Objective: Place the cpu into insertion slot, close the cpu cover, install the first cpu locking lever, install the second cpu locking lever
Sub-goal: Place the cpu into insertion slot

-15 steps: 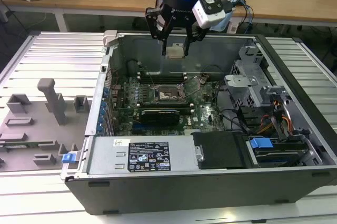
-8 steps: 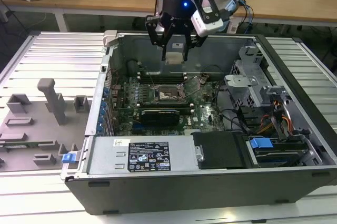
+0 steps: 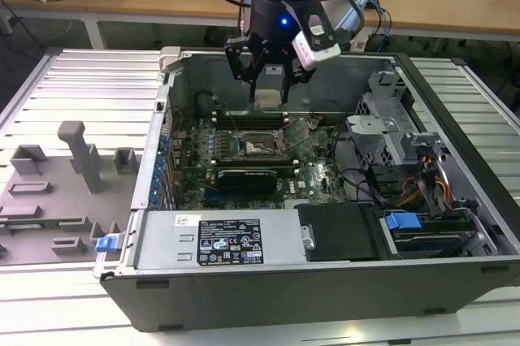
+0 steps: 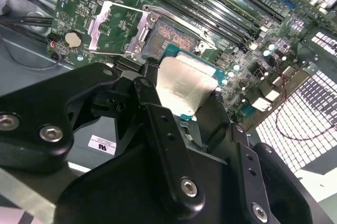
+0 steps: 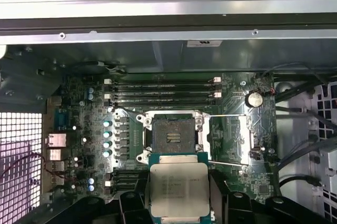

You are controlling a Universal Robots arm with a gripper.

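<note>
CPU (image 5: 179, 190): pinched by two opposite edges, metal top upward, held level above the motherboard (image 5: 79, 124) and apart from the insertion slot (image 5: 171, 137). The edge grip leaves the underside free for seating.
Gripper (image 3: 270, 86): upper centre of the exterior view, pointing down into the open computer case (image 3: 244, 281); jaws pressed onto the CPU.
Slot condition: empty, contact field exposed, centre of the exterior view.
CPU cover (image 4: 100, 27): swung open beside the slot, so access from above is unobstructed.
Task status: judged first step in progress; CPU not yet seated.
</note>
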